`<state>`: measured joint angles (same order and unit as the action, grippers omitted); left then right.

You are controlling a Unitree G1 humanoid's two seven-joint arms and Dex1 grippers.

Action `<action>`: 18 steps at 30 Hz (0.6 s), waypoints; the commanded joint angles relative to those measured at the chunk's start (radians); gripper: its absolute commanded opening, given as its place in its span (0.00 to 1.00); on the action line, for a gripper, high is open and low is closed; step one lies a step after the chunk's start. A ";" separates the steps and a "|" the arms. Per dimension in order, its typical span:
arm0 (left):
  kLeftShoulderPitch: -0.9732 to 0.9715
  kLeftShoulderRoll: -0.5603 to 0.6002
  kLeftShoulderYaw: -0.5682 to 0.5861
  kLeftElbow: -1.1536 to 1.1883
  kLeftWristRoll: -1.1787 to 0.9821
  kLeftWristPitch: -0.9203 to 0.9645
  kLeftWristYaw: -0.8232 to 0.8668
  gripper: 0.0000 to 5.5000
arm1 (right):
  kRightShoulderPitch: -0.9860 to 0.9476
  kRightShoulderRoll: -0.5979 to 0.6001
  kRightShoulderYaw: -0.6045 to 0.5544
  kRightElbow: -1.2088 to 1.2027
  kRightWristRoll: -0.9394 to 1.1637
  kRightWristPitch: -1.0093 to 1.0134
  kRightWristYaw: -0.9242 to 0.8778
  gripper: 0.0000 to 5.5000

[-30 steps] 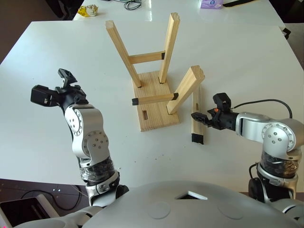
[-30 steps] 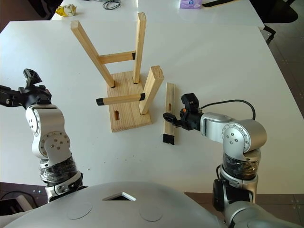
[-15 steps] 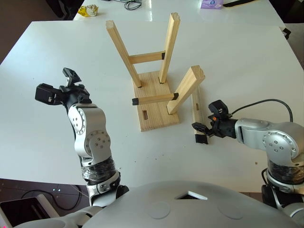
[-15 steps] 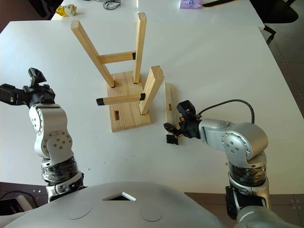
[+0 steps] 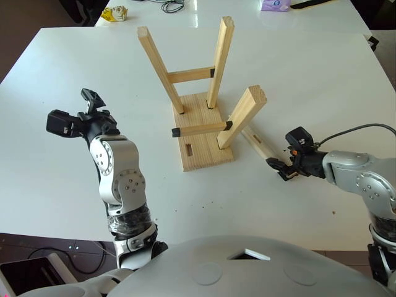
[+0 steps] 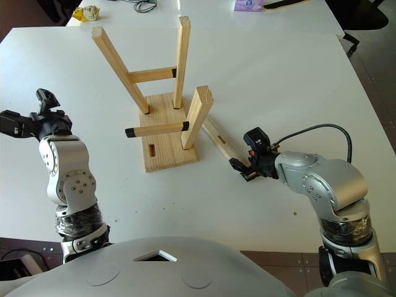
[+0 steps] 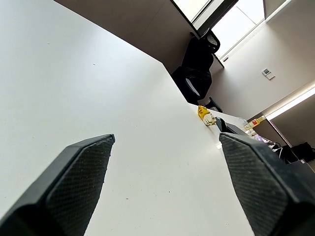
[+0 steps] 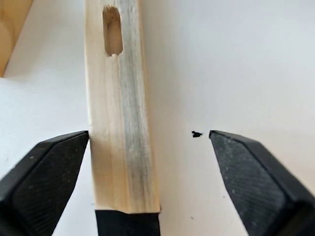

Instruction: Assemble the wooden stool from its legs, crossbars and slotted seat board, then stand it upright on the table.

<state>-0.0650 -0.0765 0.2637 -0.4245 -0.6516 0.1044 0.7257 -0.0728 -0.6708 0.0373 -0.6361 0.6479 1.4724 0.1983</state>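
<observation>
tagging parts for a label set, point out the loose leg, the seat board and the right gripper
loose leg (image 5: pixel 258 144), left eye view, mid-length of its shaft
seat board (image 5: pixel 207 154), left eye view, bare near end
right gripper (image 5: pixel 282 170), left eye view, between its fingertips

you're working at a wide white table (image 5: pixel 55 68) under bright, even light. behind it you have a second white table (image 5: pixel 204 7) with a crumpled yellow packet (image 5: pixel 115 13), dark cables (image 5: pixel 172 5) and a purple pack (image 5: pixel 275 5). past its corner you can see a black office chair (image 7: pixel 199 61), a pale wall (image 7: pixel 290 39) and a bright window (image 7: pixel 235 24).
</observation>
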 commanded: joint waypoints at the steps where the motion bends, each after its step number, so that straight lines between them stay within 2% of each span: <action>1: -0.012 -0.116 -0.016 0.008 0.000 -0.012 0.012 0.72 | 0.013 0.002 0.041 0.051 -0.035 -0.057 0.035 0.75; 10: -0.005 -0.089 -0.017 -0.011 -0.011 0.022 0.022 0.72 | 0.099 -0.028 0.062 0.054 -0.097 -0.138 0.079 0.51; 15: 0.011 -0.069 -0.043 -0.051 0.040 0.053 0.030 0.72 | 0.061 -0.063 0.102 0.121 -0.148 -0.267 0.157 0.38; 18: 0.031 -0.064 -0.017 -0.084 0.024 0.051 0.027 0.72 | 0.003 -0.051 0.144 0.188 -0.178 -0.359 0.217 0.37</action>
<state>-0.0530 -0.0732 0.2308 -0.4801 -0.6251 0.1459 0.7429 -0.0341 -0.7259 0.1411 -0.5041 0.4939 1.1655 0.3729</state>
